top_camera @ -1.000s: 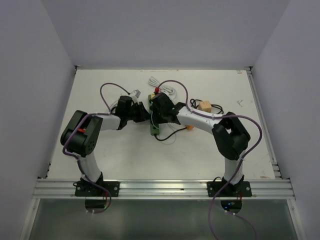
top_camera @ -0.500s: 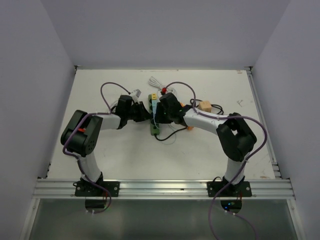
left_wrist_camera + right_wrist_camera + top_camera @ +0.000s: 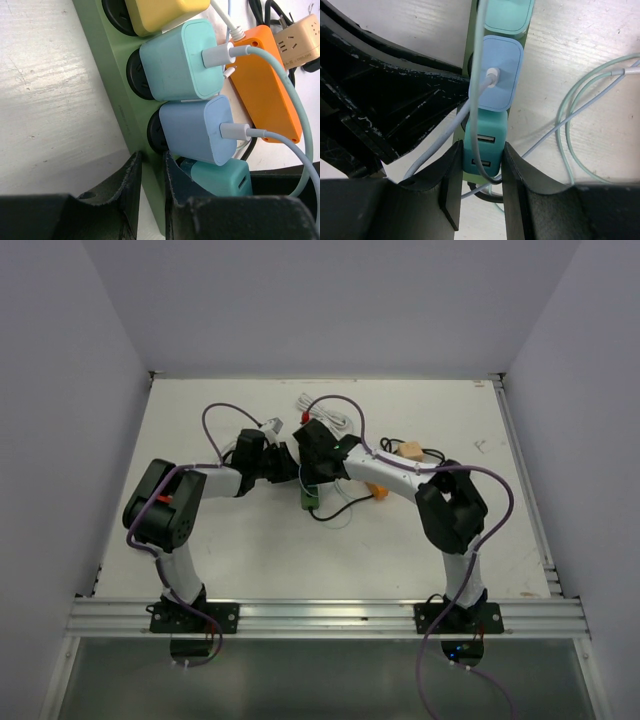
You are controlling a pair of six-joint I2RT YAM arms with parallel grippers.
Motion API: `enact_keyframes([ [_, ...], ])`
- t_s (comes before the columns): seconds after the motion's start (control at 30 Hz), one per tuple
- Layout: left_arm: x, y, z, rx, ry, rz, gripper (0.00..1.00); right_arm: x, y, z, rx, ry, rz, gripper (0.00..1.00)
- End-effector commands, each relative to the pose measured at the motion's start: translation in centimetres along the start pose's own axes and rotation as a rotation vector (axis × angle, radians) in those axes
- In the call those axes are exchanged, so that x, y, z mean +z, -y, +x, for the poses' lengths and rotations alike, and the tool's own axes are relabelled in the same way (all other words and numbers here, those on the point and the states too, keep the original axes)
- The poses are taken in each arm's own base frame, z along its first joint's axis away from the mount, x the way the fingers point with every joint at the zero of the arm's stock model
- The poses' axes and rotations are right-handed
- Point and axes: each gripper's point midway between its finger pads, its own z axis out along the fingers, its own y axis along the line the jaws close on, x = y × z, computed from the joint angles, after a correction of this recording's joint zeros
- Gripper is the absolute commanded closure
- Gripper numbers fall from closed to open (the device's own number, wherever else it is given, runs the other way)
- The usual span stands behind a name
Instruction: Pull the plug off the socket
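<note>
The right gripper (image 3: 480, 152), swung back down over the strip's near end, clamps the glossy teal USB plug (image 3: 484, 142); it looks still seated, so the pull remains. The left gripper (image 3: 152, 172) pinches the side wall of the matte dark-green socket strip (image 3: 107, 65) mid-table, bracing it; beyond stand a smooth, rounded blue adapter (image 3: 195, 127) and a mint adapter (image 3: 177, 62).

Overhead view, wrist close-ups share socket (image 3: 120, 97)
</note>
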Motion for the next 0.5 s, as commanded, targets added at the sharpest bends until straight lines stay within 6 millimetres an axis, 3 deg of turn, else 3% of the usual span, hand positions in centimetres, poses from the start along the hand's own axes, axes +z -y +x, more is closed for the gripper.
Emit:
enact_keyframes([
  [0.0, -0.5, -10.8, 9.4, 0.015, -0.244, -0.409, 1.00, -1.8, -5.3, 0.8, -0.092, -0.014, -0.094, 0.68],
  [0.13, -0.3, -10.9, 9.3, 0.013, -0.244, -0.413, 1.00, -1.6, -4.0, 1.1, -0.110, -0.022, -0.015, 0.68],
  [0.27, -0.2, -10.9, 9.2, 0.014, -0.242, -0.416, 1.00, -2.4, -4.6, 0.0, -0.154, 0.008, 0.029, 0.68],
  [0.47, -0.2, -10.9, 9.2, 0.015, -0.245, -0.415, 1.00, -2.3, -5.6, 0.0, -0.158, -0.005, 0.005, 0.68],
])
